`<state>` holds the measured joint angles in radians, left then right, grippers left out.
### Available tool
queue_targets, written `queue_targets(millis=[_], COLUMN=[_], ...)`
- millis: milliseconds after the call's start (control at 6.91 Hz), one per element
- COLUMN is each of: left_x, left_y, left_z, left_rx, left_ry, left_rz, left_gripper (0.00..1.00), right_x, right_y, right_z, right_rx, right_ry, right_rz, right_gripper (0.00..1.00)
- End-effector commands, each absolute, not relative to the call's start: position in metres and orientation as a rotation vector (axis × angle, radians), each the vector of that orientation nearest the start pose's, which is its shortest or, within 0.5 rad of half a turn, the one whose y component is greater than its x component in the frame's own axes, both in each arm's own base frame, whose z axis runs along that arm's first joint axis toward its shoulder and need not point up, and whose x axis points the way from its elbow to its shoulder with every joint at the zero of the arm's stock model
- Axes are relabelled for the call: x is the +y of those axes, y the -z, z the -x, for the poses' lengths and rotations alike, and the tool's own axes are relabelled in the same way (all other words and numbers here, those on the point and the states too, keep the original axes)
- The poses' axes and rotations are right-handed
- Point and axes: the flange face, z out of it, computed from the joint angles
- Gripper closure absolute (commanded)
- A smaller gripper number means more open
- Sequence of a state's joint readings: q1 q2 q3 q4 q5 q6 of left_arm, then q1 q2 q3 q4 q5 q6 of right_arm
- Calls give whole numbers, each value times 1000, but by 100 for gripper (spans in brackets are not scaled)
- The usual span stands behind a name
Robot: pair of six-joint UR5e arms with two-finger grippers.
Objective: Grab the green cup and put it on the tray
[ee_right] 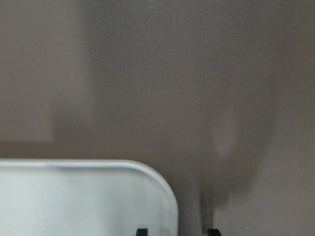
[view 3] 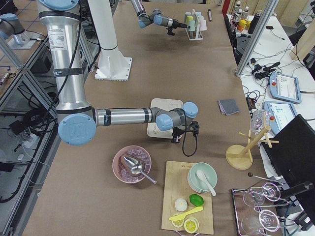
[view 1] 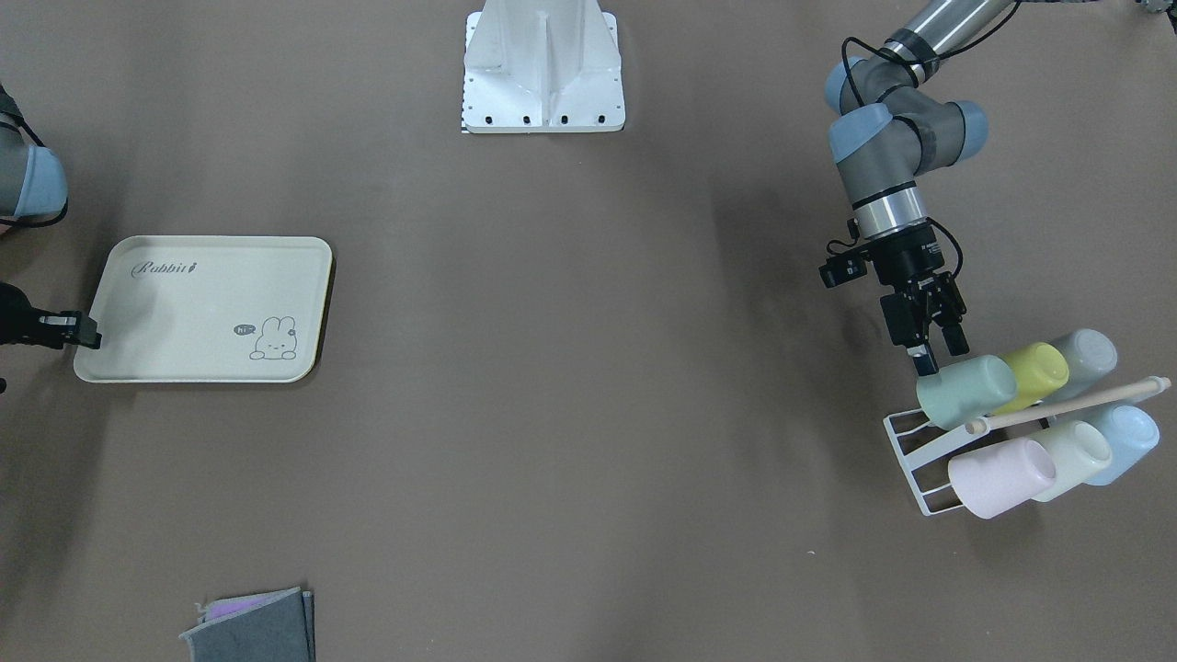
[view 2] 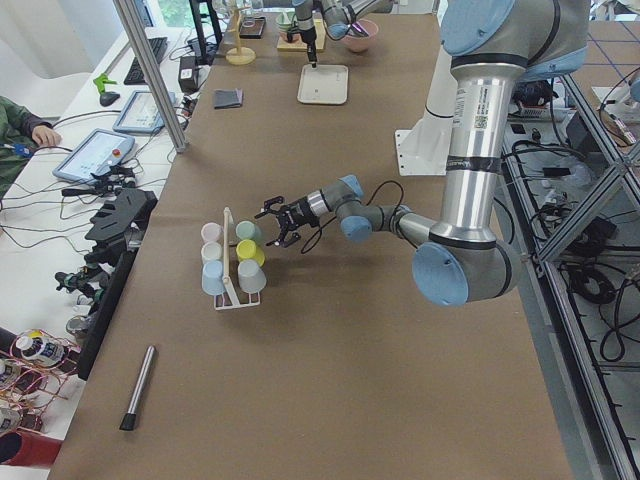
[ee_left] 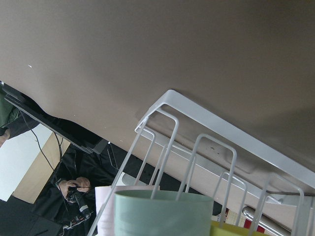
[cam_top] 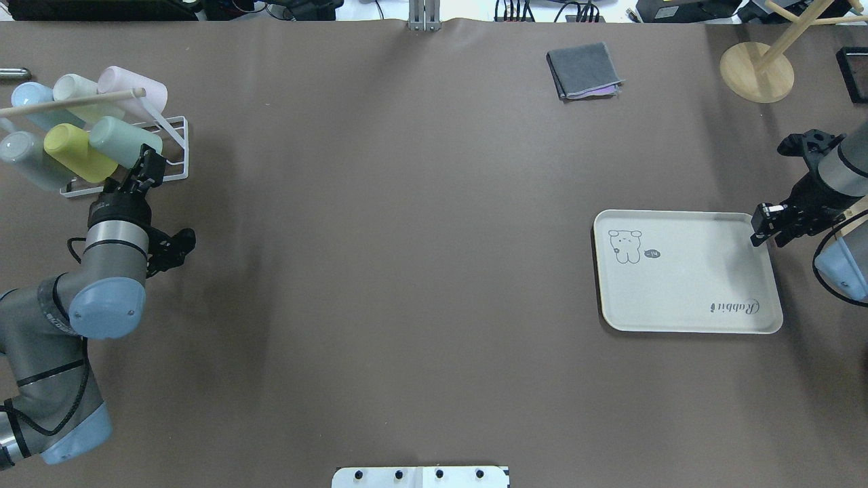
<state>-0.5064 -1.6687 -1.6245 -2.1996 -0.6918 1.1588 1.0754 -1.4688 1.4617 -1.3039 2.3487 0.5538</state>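
Observation:
The green cup (view 1: 965, 391) lies tilted on a white wire rack (view 1: 906, 441) at my left, nearest the table's middle; it also shows in the overhead view (cam_top: 125, 142) and at the bottom of the left wrist view (ee_left: 162, 214). My left gripper (view 1: 940, 356) is open, its fingertips right at the cup's near end, one touching its edge. The cream tray (view 1: 202, 308) with "Rabbit" script and bunny lies flat at my right. My right gripper (cam_top: 766, 230) is open at the tray's corner; the tray rim (ee_right: 167, 196) lies between its fingertips.
The rack also holds yellow (view 1: 1039, 372), grey (view 1: 1085, 354), pink (view 1: 1002, 478), whitish-green (view 1: 1071, 460) and blue (view 1: 1126, 441) cups under a wooden rod (view 1: 1071, 405). A folded grey cloth (cam_top: 583, 71) and a wooden stand (cam_top: 756, 71) sit at the far edge.

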Motion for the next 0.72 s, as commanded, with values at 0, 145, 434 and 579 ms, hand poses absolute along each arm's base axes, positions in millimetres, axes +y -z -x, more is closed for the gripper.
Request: queue_targets(millis=[0,145,434,579], left_x=[-449,-450,-453,-455], left_y=[-502,-503,-506,-514], left_z=[-377,-377,-373,-373], left_rx=[-984,-984,-986,-985], left_ry=[-1632,-1631,-1621,-1615], left_rz=[-778,-777,-775,-781], left_gripper=[1,1,1,1], right_x=[-516,-516,-516,-516], right_y=[-628,-629,-628,-628], right_z=[209,210,210,210], right_rx=[-796,-795,-797,-799], right_ry=[51,54,57,57], right_rz=[171,172,172,172], right_gripper=[72,72,79,91])
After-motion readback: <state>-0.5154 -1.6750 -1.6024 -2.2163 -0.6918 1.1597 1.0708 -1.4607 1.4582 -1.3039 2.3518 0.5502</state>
